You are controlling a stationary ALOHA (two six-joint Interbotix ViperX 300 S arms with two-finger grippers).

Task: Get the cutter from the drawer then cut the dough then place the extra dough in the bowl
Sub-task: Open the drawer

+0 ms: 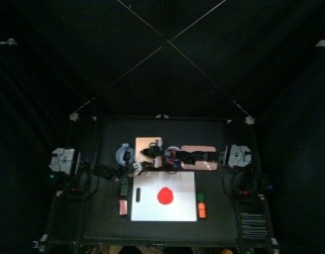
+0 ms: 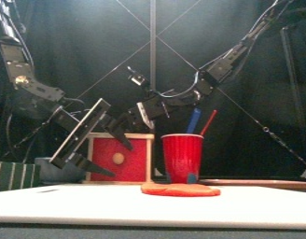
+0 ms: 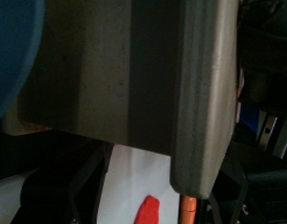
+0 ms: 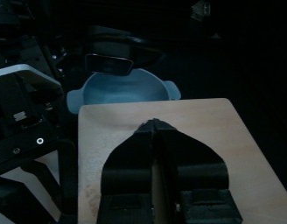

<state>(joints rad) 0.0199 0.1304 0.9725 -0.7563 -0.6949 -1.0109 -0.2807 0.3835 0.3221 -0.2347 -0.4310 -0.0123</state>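
Black jaws of the right gripper (image 4: 154, 131) are pressed together with nothing visible between them, poised over the top of the pale wooden box (image 4: 199, 144). The blue-grey bowl (image 4: 122, 87) sits just past the box. The left gripper (image 2: 81, 161) hangs in front of the box's left side with its jaws spread and holding nothing, close to the red drawer front (image 2: 118, 161).

The drawer looks closed and no cutter shows anywhere, so I judge that the cutter is inside and the first step is not yet done. Farther out, the red dough (image 2: 181, 189) lies flat on the white cutting board (image 1: 142, 203). The red cup (image 2: 183, 157) with its toy knives stands behind the dough, beside the box.

The cutter should be light, rigid and slick (thin metal gives little purchase), so the wire handle is the sensible place to pinch. The box may slide when the drawer is pulled and likely needs steadying. The dough looks soft and floppy. The offcut is best taken at its outer rim and lifted gently, or it may stretch or tear.
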